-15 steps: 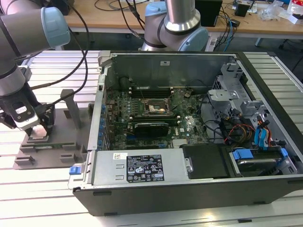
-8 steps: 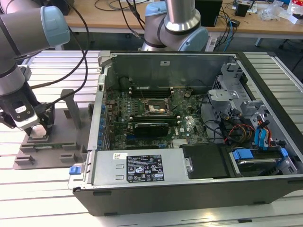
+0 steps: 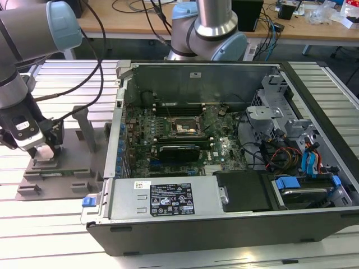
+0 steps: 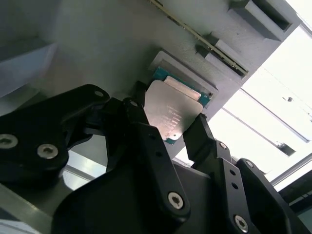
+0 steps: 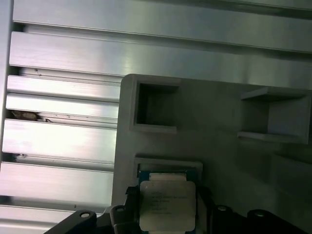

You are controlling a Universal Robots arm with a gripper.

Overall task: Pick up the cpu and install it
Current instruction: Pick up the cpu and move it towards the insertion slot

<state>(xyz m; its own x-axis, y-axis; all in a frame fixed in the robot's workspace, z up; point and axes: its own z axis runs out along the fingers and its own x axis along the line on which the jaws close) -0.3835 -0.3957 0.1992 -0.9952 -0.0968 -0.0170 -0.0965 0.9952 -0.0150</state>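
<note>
One arm's gripper (image 3: 45, 150) stands at the exterior view's left, lowered over a grey fixture (image 3: 61, 180) that rests on the slatted aluminium table (image 3: 56, 235). In both wrist views its black jaws sit narrow, pressed against two opposite edges of the cpu (image 4: 171, 111) (image 5: 165, 204). The cpu is held just above a shallow recess of that fixture. It has a silvery lid with fine print too small to read, over a green rim. Further right lies the open computer case (image 3: 196, 75), with its motherboard socket (image 3: 187, 128) and a dark printed label (image 3: 171, 200), equally unreadable.
</note>
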